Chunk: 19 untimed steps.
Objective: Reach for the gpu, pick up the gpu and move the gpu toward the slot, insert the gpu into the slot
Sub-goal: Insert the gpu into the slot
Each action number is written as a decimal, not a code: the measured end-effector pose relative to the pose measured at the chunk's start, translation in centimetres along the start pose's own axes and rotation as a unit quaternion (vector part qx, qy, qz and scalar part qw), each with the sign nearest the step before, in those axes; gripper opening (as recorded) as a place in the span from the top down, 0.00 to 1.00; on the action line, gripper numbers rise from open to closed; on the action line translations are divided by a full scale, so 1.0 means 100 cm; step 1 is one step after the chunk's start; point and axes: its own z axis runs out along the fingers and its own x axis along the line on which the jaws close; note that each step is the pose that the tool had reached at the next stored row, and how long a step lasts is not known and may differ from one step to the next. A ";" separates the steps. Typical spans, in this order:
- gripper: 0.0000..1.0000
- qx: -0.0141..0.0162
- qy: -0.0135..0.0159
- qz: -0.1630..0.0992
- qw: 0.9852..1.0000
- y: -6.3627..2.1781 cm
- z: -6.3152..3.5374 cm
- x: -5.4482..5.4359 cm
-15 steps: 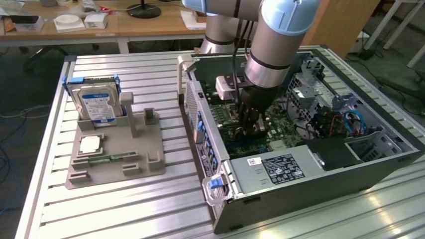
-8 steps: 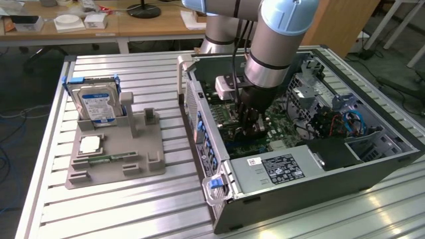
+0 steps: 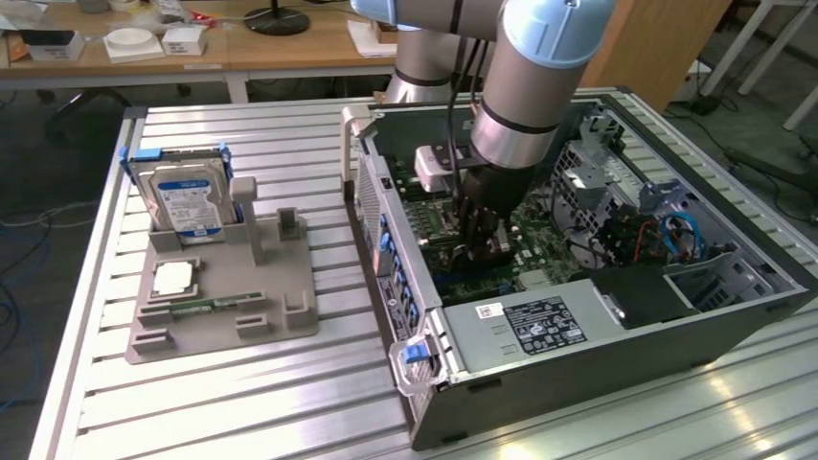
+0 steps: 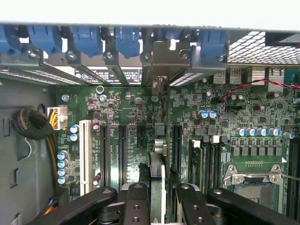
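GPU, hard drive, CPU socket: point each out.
GPU (image 4: 158, 140): wrist view, card's edge between the fingers.
Hard drive (image 3: 183, 196): exterior view, label.
CPU socket (image 4: 254, 187): wrist view, metal frame.

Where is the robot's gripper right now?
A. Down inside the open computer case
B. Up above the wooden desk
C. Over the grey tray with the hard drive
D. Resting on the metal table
A: in the exterior view the gripper reaches down inside the open computer case, close over the green motherboard, away from the grey tray.
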 end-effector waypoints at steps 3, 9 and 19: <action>0.73 0.000 0.000 0.000 1.000 -0.0006 0.0000 0.000; 0.73 0.000 0.000 0.000 1.000 -0.0010 0.0000 0.000; 0.73 0.000 0.000 0.000 1.000 0.0009 0.0007 0.000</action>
